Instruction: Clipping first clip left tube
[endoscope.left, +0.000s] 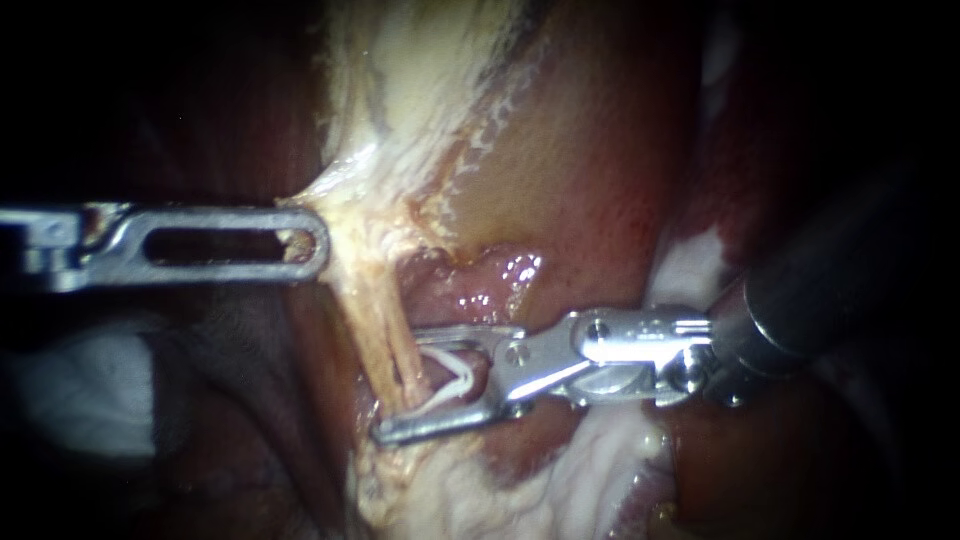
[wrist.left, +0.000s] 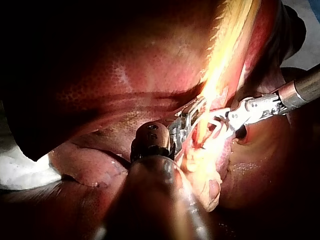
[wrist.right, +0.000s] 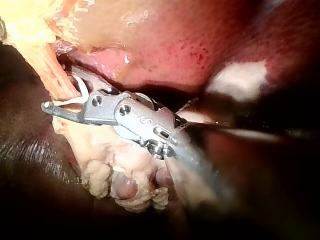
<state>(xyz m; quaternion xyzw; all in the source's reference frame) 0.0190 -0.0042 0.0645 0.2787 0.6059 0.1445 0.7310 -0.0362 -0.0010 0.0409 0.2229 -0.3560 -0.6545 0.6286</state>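
Right instrument (endoscope.left: 403, 380) is entering the endoscope view from the right and is carrying an open white clip (endoscope.left: 455, 378) between its spread jaws, both jaws bearing on the clip. A pale tube (endoscope.left: 375, 320) is running down between the jaw tips, so the clip is sitting around it but is not closed. Left instrument (endoscope.left: 318, 240) is coming in from the left. Its slotted jaws are clamping a band of pale tissue (endoscope.left: 345, 215) above the tube and drawing it taut.

Left wrist view: the left instrument (wrist.left: 186, 120) is gripping the bright tissue ahead of it. The right instrument (wrist.left: 216, 125) is meeting the tube just beside it, jaws apart.

Right wrist view: the right instrument (wrist.right: 62, 90) is straddling the tube (wrist.right: 56, 77), and the clip (wrist.right: 80, 95) is showing white between the jaws. A lumpy mass of fat (wrist.right: 115, 175) is hanging under the instrument.

Step in hand, as judged: the clip is being positioned and is not yet fired. The next move is calling for both clip legs to reach past the tube's far side, then a full squeeze under steady traction. Whether this is the left of two tubes cannot be told.
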